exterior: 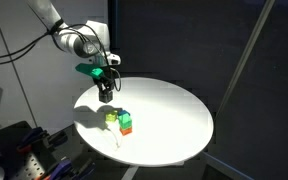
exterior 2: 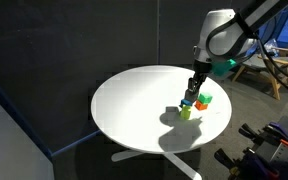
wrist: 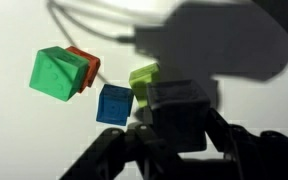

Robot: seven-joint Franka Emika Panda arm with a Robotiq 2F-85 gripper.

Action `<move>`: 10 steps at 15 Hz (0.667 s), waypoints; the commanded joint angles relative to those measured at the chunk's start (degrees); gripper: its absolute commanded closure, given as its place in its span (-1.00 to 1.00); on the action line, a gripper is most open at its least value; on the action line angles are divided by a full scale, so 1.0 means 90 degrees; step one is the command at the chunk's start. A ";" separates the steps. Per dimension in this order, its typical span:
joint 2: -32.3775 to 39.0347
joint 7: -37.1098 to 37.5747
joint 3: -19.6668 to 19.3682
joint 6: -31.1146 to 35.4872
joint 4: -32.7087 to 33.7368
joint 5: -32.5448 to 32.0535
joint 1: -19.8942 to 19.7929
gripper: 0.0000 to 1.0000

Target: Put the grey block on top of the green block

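My gripper (exterior: 104, 95) hangs over the round white table (exterior: 174, 110), a short way from the cluster of cubes. In the wrist view my gripper (wrist: 179, 140) is shut on the grey block (wrist: 176, 108), which looks dark between the fingers. The green block (wrist: 56, 73) lies to the upper left there, against an orange cube (wrist: 84, 62). In both exterior views the green block (exterior: 125, 119) (exterior 2: 205, 99) sits with the orange cube (exterior: 127, 130) (exterior 2: 199, 104); it looks stacked on it. My gripper (exterior 2: 191, 92) is beside this pair, not over it.
A blue cube (wrist: 114, 103) (exterior 2: 187, 102) sits on a paler yellow-green cube (wrist: 144, 75) (exterior: 112, 117) (exterior 2: 185, 113) close under the gripper. The table edge (exterior 2: 134, 140) is near the cubes. Dark curtains stand behind the table.
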 commanded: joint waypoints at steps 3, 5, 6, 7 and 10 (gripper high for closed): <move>-0.0170 0.0045 -0.0111 0.0048 -0.0149 0.0327 -0.0192 0.40; -0.0165 0.0056 -0.0149 0.0057 -0.0155 0.0342 -0.0233 0.40; -0.0168 0.0057 -0.0167 0.0059 -0.0157 0.0341 -0.0253 0.40; -0.0005 0.0011 -0.0149 -0.0008 -0.0027 0.0220 -0.0212 0.40; 0.0026 0.0011 -0.0155 -0.0008 -0.0028 0.0220 -0.0212 -0.10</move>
